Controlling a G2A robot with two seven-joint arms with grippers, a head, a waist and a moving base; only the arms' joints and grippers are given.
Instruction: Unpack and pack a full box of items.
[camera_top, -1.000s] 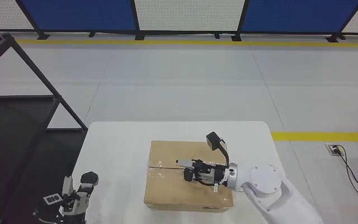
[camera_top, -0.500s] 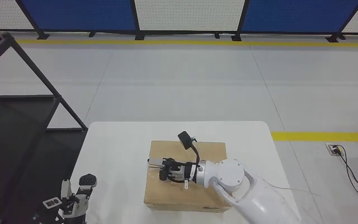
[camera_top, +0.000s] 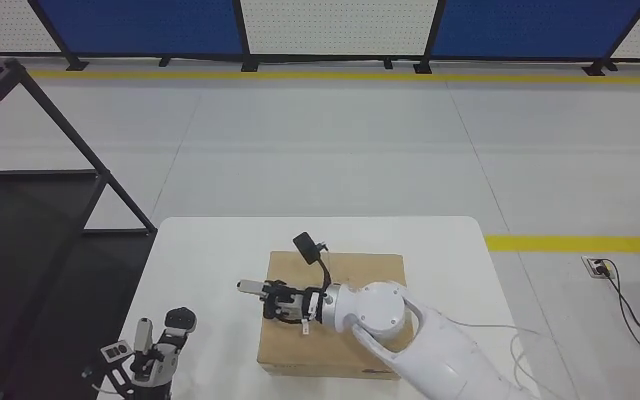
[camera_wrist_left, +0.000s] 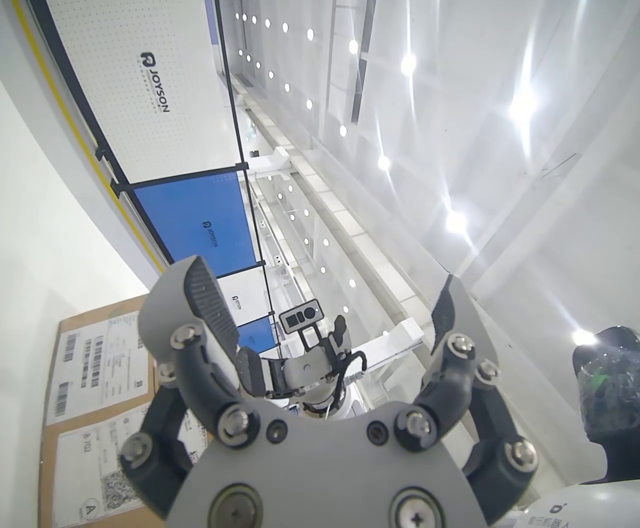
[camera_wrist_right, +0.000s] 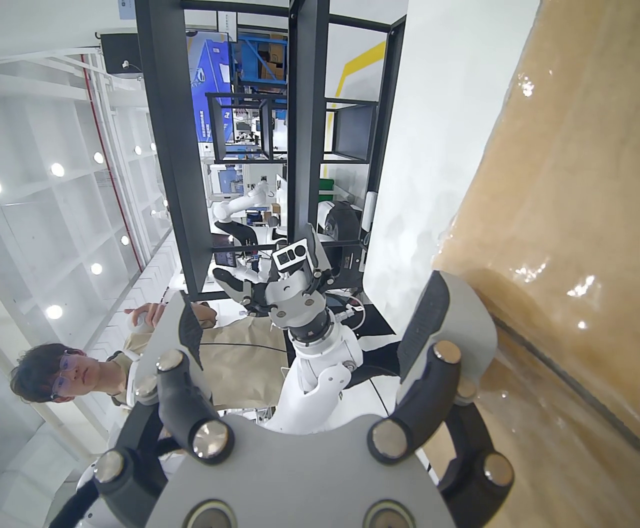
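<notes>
A closed cardboard box (camera_top: 370, 275) sealed with clear tape sits in the middle of the white table (camera_top: 200, 260). Printed labels cover its side (camera_wrist_left: 95, 370). My right arm lies across the box top, and my right gripper (camera_top: 250, 289) pokes out just past the box's left edge, open and empty. In the right wrist view (camera_wrist_right: 305, 305) one finger (camera_wrist_right: 430, 310) sits right at the taped box edge (camera_wrist_right: 560, 175). My left gripper (camera_top: 165, 335) is at the table's front left corner, apart from the box. It is open (camera_wrist_left: 325, 280), points upward and holds nothing.
A black metal frame (camera_top: 60, 150) stands left of the table. Bare table surface runs left of and behind the box. Blue and white partition panels (camera_top: 340, 25) line the far side of the floor.
My right gripper has slid left across the box top, from its middle to just beyond its left edge. My left gripper has shifted slightly to the right.
</notes>
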